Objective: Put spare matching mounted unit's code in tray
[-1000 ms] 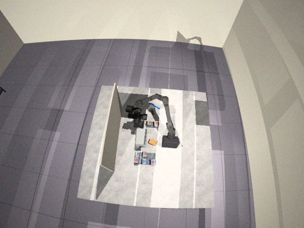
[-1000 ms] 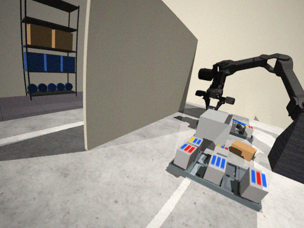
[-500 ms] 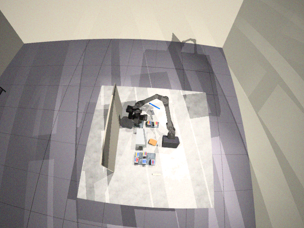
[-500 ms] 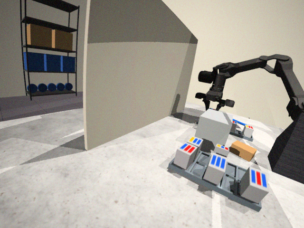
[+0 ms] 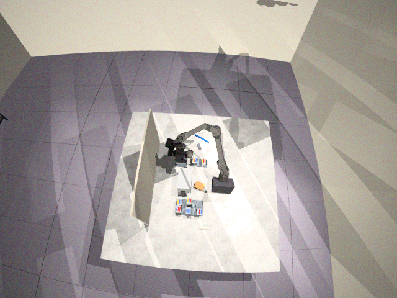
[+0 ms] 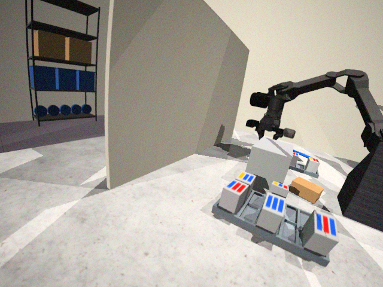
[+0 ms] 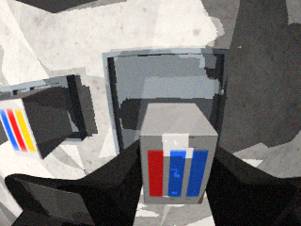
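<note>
My gripper [image 7: 171, 142] [image 5: 180, 154] [image 6: 269, 134] is shut on a grey spare block [image 7: 179, 131] with red, blue and blue stripes. In the wrist view the block hangs over the near edge of a dark grey open tray [image 7: 165, 74]. The mounted unit [image 6: 269, 160] [image 5: 184, 181] is a plain grey box; its back face is hidden. In the exterior view it hides the held block and the tray. A grey rack [image 6: 265, 234] [image 5: 189, 207] in front of the unit holds several striped spares.
A second holder [image 5: 198, 162] [image 6: 304, 168] with striped blocks lies beside the tray; one block [image 7: 19, 128] has blue, red and yellow stripes. A tall beige panel [image 5: 146, 166] [image 6: 167, 92] stands to the left. An orange box [image 5: 199, 185] [image 6: 306, 188], a blue pen [image 5: 201, 138] and the arm's base [image 5: 223, 185] are nearby.
</note>
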Controlling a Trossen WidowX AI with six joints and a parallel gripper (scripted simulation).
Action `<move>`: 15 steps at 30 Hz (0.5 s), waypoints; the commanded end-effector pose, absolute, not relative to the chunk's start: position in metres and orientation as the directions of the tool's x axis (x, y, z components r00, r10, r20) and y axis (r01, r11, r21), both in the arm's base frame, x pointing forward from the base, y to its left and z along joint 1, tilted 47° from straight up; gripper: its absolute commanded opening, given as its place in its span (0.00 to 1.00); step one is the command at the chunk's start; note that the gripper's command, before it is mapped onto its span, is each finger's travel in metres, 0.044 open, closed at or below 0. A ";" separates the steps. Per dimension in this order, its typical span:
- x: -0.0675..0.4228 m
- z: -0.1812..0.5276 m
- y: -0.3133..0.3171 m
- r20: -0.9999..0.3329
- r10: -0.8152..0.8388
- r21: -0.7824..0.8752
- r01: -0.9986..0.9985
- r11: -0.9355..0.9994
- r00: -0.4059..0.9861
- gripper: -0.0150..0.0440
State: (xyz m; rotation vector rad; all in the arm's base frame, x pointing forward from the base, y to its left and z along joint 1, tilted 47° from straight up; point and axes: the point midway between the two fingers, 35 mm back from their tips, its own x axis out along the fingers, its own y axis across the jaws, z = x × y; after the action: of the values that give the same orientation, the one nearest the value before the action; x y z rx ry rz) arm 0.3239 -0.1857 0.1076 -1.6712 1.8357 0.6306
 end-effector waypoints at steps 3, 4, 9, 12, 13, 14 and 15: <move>0.322 0.104 -0.189 -0.685 -0.727 -0.027 -0.995 0.100 -0.055 0.25; 0.322 0.103 -0.189 -0.684 -0.727 -0.027 -0.995 0.100 -0.055 0.25; 0.321 0.101 -0.192 -0.683 -0.728 -0.027 -0.995 0.100 -0.055 0.25; 0.322 0.103 -0.191 -0.686 -0.726 -0.034 -0.994 0.107 -0.055 0.39; 0.322 0.103 -0.191 -0.686 -0.726 -0.034 -0.994 0.107 -0.055 0.43; 0.322 0.103 -0.191 -0.686 -0.726 -0.034 -0.994 0.107 -0.055 0.48; 0.322 0.103 -0.191 -0.686 -0.726 -0.034 -0.994 0.107 -0.055 0.52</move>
State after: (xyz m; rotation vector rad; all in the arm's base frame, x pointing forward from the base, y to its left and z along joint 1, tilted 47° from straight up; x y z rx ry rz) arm 0.3212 -0.1917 0.1026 -1.6725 1.8388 0.6298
